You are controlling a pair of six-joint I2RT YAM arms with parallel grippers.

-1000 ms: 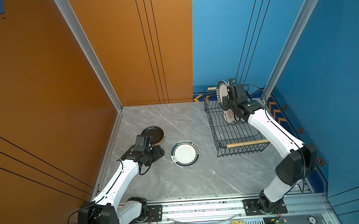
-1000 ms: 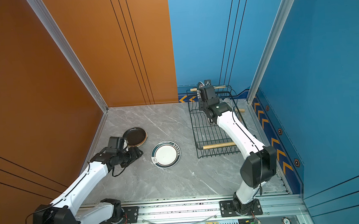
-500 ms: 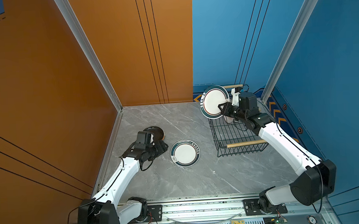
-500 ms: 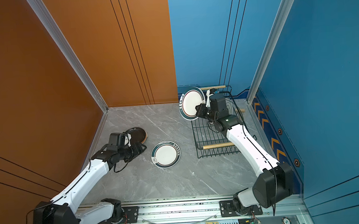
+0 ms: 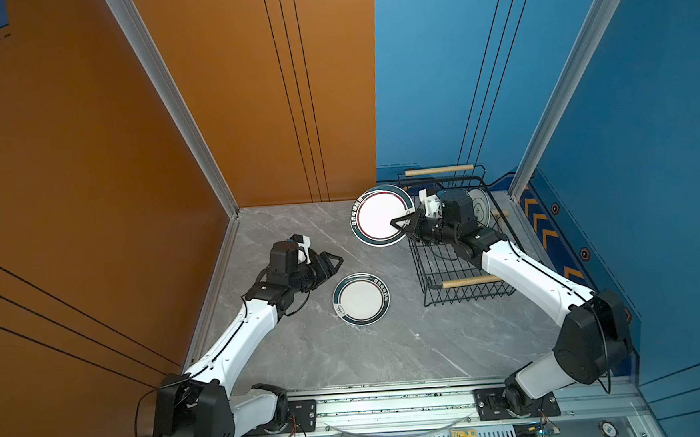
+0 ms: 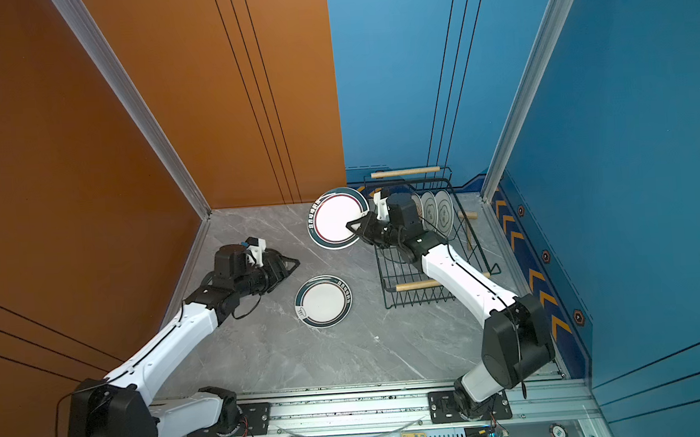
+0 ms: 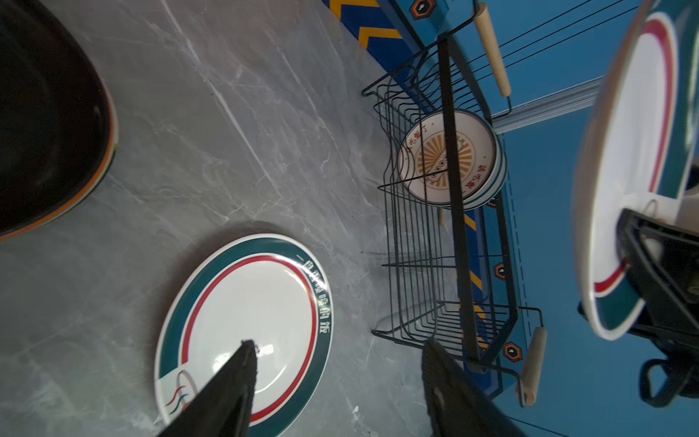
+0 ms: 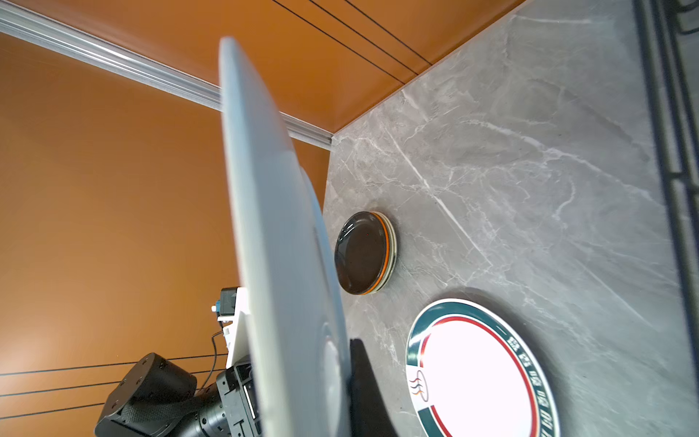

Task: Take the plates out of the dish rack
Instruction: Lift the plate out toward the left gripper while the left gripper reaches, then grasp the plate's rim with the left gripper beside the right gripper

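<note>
Bright, even light from above; top views crisp, wrist views softer.
Soft shadows lie on the grey desk (image 5: 348, 353). The held plate (image 7: 628, 151) smears in the left wrist view and is out of focus in the right wrist view, where the flat plate (image 8: 472, 378) glares white.

Our top views: high, facing down, sharing whole grey tabletop (image 5: 348, 353). Wrist views: close, low, facing each other; both catch flat green-rimmed plate (image 7: 246, 314).

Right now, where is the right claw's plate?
In both top views the held plate hangs in the right claw, just left of the far end of the dish rack, beyond the flat plate on the table.
</note>
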